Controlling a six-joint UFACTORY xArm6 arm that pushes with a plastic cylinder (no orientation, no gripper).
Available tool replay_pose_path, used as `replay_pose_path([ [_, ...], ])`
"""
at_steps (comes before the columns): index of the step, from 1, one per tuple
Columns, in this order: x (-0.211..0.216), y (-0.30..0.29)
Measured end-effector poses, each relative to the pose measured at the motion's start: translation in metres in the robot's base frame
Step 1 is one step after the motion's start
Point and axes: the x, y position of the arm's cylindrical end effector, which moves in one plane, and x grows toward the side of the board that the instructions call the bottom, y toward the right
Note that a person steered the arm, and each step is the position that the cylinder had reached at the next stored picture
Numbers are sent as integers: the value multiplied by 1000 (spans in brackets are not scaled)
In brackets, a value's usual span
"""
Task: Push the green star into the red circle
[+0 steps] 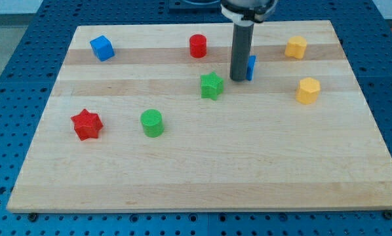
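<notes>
Green star (pixel 212 86) sits near the middle of a pale wooden board (pixel 202 170), which lies on a blue perforated table (pixel 12 72) and fills most of the view. The dark rod comes down from the view's top, and my tip (pixel 238 79) rests on the board just to the right of the green star, with a narrow strip of bare wood between them; no claw or jaws exist on this arm, so nothing is held. A blue block (pixel 252 67) stands right behind the rod, on its right side, largely hidden, its shape impossible to make out.

Farther back and slightly left of the star is the red circle (pixel 197 46), a short cylinder, clearly apart from the star. At the far left is a blue cube (pixel 101 48). At the far right sits a yellow block (pixel 296 47), with a second yellow block (pixel 308 90) nearer and a little farther right; both look faceted, though their exact shapes are hard to tell.

Nearer the viewer on the left, a red star (pixel 86 124) lies beside a green cylinder (pixel 152 122), the two clearly apart.
</notes>
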Motion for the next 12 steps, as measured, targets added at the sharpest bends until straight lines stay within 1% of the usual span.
replay_pose_path([
  [1, 2, -4],
  [2, 25, -15],
  [3, 93, -27],
  [4, 97, -27],
  [5, 86, -38],
  [7, -42, -49],
  [8, -55, -49],
  [9, -21, -48],
  [10, 41, -48],
  [11, 76, -53],
  [12, 48, -91],
])
